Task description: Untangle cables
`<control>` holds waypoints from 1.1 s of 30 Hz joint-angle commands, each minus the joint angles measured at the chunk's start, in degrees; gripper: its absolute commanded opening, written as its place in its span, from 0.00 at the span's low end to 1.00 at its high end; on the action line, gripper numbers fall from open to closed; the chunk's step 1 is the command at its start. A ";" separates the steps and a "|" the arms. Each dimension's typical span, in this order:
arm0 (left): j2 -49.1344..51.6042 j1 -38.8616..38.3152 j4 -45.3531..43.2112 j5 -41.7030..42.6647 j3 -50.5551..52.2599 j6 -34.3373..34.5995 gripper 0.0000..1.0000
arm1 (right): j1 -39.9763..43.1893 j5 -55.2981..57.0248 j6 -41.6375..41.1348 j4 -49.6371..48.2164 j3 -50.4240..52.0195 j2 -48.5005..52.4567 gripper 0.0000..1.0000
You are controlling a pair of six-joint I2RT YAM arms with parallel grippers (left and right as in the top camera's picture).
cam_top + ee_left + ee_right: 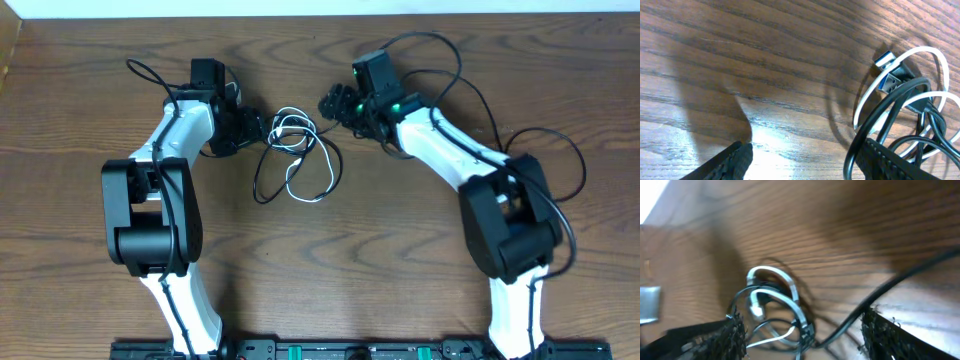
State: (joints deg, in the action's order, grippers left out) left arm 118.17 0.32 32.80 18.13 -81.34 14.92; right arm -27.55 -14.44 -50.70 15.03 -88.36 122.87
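Observation:
The cables lie in one tangle at the table's middle: a white cable [291,180] and a black cable [258,178] in loose loops. My left gripper [254,128] is open at the tangle's left edge. In the left wrist view its fingers [807,160] stand wide apart; a black loop [860,135] lies just inside the right finger, and the white cable [865,95] and a black cable's blue-tipped plug [886,60] lie beyond. My right gripper [333,103] is open at the tangle's upper right. In the blurred right wrist view the fingers [802,337] straddle the white loops [790,287] and a black cable [880,292].
Thick black arm wires [478,95] arc over the table behind the right arm and by its base [578,170]; another [148,74] runs off the left arm. The table's far edge [300,20] runs along the top, with a pale strip beyond.

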 commanded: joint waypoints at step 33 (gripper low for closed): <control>2.99 -2.56 -1.84 -8.37 0.68 -0.22 0.57 | -2.23 -2.14 -0.66 -11.65 0.61 10.01 0.57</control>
State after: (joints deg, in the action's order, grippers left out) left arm 119.11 -2.31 31.20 10.96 -81.32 14.96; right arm -29.17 -17.15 -51.51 2.35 -88.25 130.78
